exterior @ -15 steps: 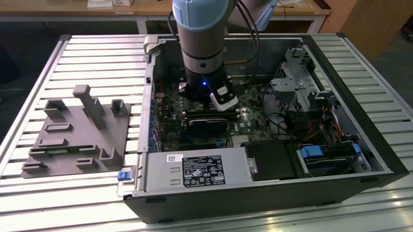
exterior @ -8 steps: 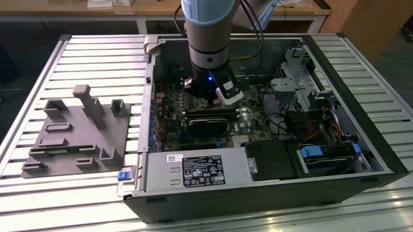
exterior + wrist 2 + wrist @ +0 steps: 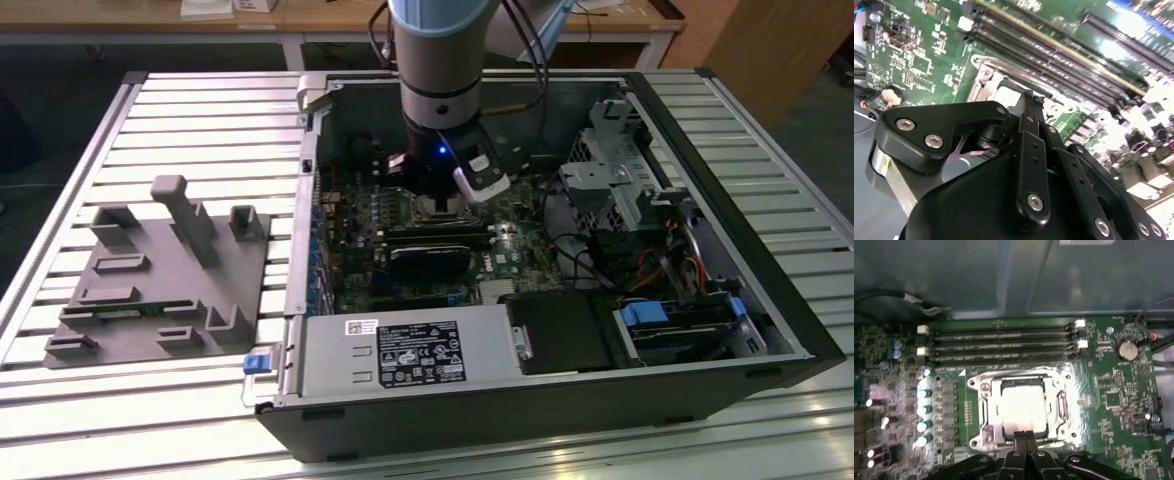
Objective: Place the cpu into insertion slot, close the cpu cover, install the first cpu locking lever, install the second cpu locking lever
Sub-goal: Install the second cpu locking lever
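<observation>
I see the gripper [image 3: 1026, 436] with fingers pressed together, holding nothing, at the cpu cover [image 3: 985, 405] edge. The cpu [image 3: 1023, 405] sits in the insertion slot [image 3: 996, 427]; memory slots [image 3: 999, 345] lie just beyond.

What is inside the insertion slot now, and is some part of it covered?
In the first wrist view, the cpu lies inside the insertion slot, framed by the cpu cover. The shut gripper covers the slot's near edge; contacts under the chip are hidden.
</observation>
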Tool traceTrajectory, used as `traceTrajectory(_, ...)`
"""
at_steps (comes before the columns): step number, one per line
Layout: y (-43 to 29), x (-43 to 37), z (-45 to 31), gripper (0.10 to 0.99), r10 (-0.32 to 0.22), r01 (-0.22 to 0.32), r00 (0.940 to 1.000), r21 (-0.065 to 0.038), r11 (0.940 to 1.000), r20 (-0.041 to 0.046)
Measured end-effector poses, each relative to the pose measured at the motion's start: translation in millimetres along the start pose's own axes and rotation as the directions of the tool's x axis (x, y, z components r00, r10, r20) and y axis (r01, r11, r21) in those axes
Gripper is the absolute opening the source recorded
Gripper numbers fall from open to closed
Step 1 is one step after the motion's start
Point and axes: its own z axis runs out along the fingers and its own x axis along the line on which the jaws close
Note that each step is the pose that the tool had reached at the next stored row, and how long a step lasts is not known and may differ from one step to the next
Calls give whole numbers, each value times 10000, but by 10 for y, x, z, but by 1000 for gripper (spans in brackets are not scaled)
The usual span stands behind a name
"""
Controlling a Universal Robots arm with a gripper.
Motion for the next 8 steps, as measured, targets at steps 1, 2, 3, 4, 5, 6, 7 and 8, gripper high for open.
traceTrajectory(1, 28, -6, 5, 106, -5, 5, 10000, 43, 10000, 3)
traceTrajectory(2, 54, -12, 9, 106, -9, 9, 10000, 83, 10000, 5)
traceTrajectory(3, 81, -16, 14, 106, -13, 13, 10000, 119, 9999, 8)
traceTrajectory(4, 111, -20, 20, 106, -16, 16, 10000, 150, 9999, 12)
traceTrajectory(5, 143, -22, 26, 106, -19, 19, 10000, 180, 9998, 14)
traceTrajectory(6, 177, -24, 32, 106, -21, 21, 10000, 202, 9998, 15)
traceTrajectory(7, 208, -27, 38, 106, -23, 23, 10000, 219, 9998, 17)
traceTrajectory(8, 231, -31, 42, 106, -24, 24, 10000, 233, 9997, 18)
